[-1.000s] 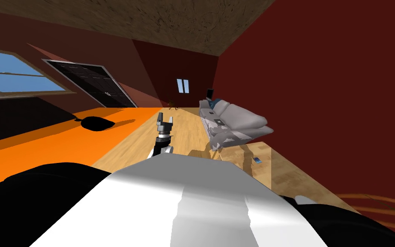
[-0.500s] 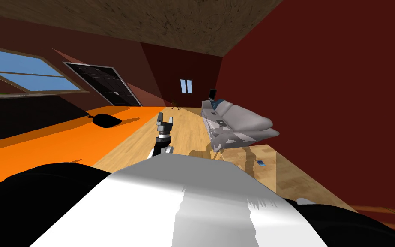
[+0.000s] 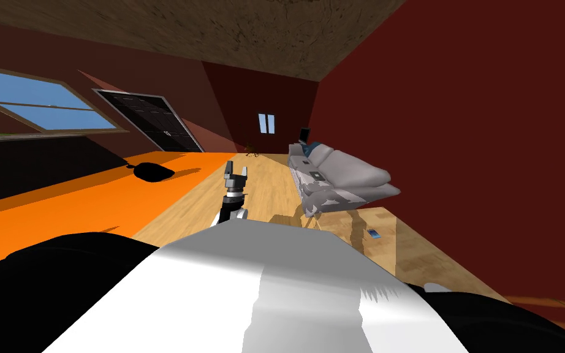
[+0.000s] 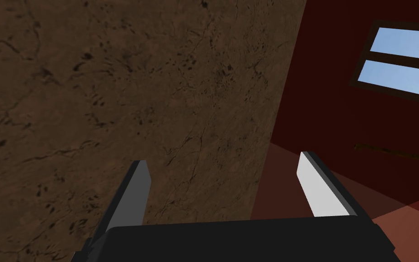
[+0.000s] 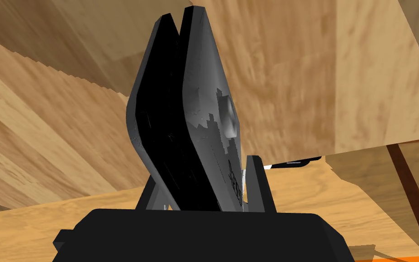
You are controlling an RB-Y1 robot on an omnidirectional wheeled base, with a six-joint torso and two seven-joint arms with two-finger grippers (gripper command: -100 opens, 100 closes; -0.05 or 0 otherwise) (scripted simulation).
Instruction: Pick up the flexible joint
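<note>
Head camera swung slightly with my base, objects unmoved; right gripper point(image 5: 202, 182) pinches the dark flexible joint point(image 5: 181, 91) low down; left gripper point(image 3: 236, 174), 9 o'clock of the sofa point(image 3: 342, 178), stands spread. Risk: joint pivots loose from that low hold.

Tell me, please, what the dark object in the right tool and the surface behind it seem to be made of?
The flexible joint, clamped in the right tool, looks hard and smooth: dark grey to black with a dull sheen and a round stud. Whether it is metal or plastic, I cannot tell. The surface behind it looks like matte light wood, with brown grain streaks.
</note>
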